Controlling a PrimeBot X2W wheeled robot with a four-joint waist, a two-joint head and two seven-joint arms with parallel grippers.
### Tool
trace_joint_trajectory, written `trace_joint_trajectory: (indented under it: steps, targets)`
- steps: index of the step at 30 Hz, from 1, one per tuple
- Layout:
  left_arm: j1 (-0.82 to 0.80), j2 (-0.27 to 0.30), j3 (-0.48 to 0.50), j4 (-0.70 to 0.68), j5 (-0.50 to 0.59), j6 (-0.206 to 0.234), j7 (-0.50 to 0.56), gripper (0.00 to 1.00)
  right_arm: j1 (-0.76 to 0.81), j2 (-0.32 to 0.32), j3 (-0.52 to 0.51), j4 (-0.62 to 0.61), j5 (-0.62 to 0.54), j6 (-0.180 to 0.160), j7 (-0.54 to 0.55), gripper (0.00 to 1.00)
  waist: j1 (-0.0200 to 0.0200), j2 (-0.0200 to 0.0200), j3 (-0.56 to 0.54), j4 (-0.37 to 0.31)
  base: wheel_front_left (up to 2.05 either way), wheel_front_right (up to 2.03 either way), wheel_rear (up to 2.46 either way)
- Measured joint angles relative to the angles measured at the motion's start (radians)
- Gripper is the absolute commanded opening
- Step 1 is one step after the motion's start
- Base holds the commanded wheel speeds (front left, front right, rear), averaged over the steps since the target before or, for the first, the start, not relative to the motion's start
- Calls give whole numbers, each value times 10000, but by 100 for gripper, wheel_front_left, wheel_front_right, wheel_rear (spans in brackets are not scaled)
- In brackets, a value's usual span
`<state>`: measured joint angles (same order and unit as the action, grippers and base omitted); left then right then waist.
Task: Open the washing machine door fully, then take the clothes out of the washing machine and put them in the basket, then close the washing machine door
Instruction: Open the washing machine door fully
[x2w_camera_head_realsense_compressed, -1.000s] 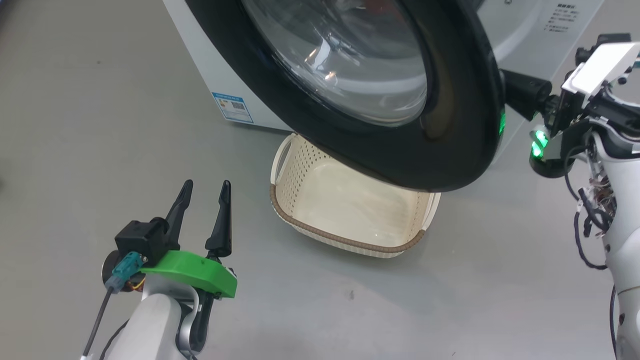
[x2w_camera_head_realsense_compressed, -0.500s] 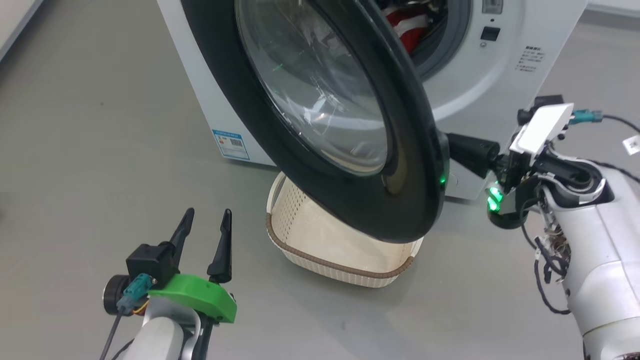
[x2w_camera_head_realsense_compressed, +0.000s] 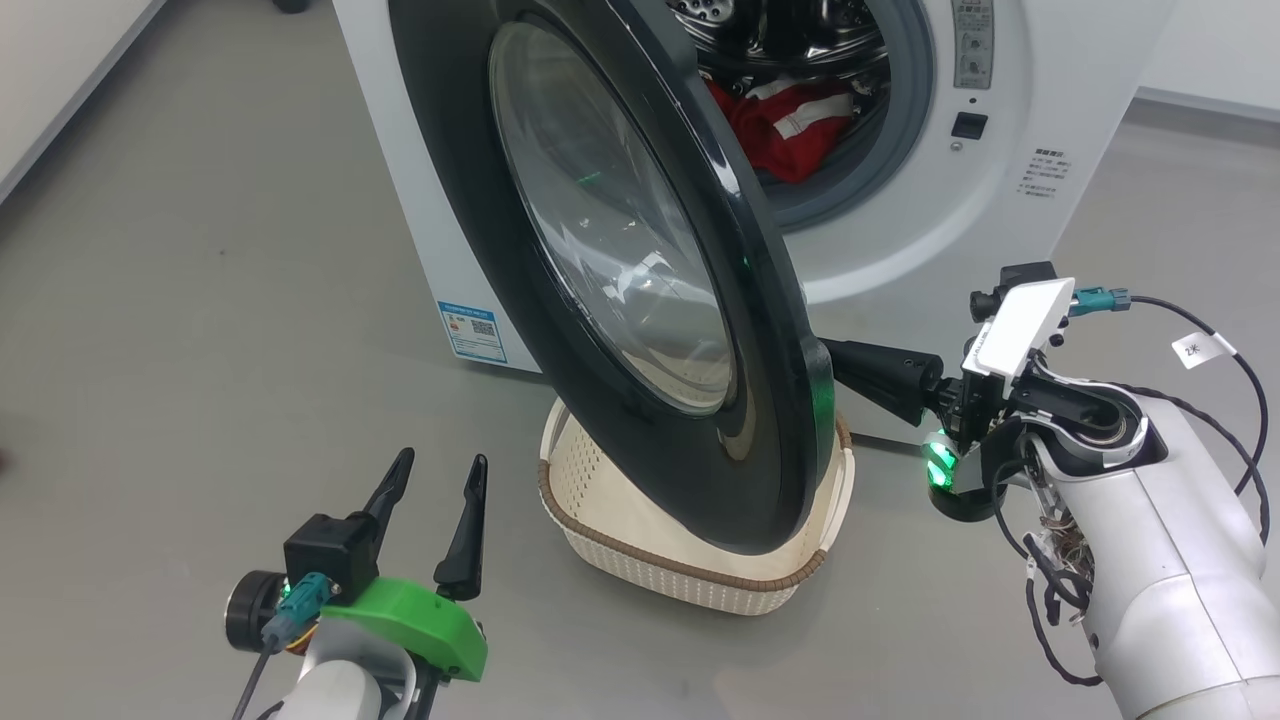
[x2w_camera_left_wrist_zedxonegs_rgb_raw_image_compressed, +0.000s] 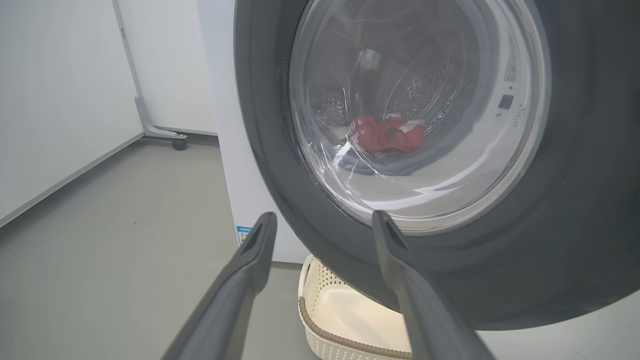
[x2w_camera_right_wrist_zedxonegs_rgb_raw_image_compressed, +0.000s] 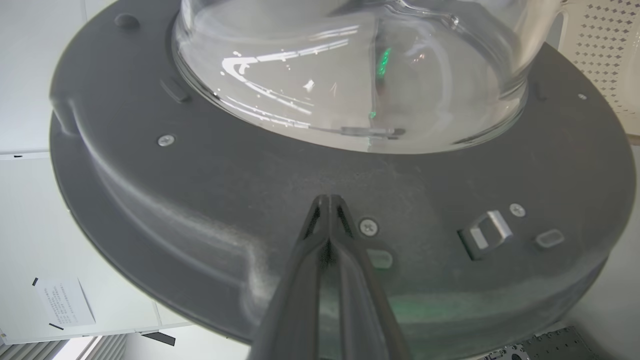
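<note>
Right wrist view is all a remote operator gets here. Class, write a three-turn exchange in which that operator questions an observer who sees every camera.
Turn 1. Operator: My shut right gripper points at the grey inner face of the large round glossy black glass-windowed door. Anything inside the machine? Observer: Soft red clothes with white stripes lie inside the big white front-loading washing machine.
Turn 2. Operator: Where does that cream perforated plastic basket stand? Observer: On the grey floor, beneath the door's lower edge.
Turn 3. Operator: And the other arm? Observer: The left gripper hangs open, holding nothing, left of the basket.
</note>
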<state>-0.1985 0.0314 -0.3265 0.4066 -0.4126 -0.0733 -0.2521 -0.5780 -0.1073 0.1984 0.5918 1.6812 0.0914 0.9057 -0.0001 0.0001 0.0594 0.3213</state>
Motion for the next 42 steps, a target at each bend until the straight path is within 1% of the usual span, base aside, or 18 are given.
trace_joint_trajectory:
  steps: [2, 12, 18, 42]
  targets:
    - [3, 4, -42, -2, 2, -29, 0, 100, 81, 21, 2, -73, 0, 42, -2, 0, 0, 0, -28, 77, 0, 0, 0]
    - [53, 17, -88, -21, 2, -33, 0, 100, 343, 155, 161, -313, 81, 46, -4, 0, 0, 0, -57, 482, 0, 0, 0]
    - [58, 21, -105, -44, 0, -36, 0, 100, 402, 221, 384, -474, 88, 117, -2, 0, 0, 0, -42, 738, 0, 0, 0]
    - [59, 27, -349, -36, 52, -127, 0, 100, 916, 410, 1381, -709, 433, 130, 29, 0, 0, 0, -134, 1949, 0, 0, 0]
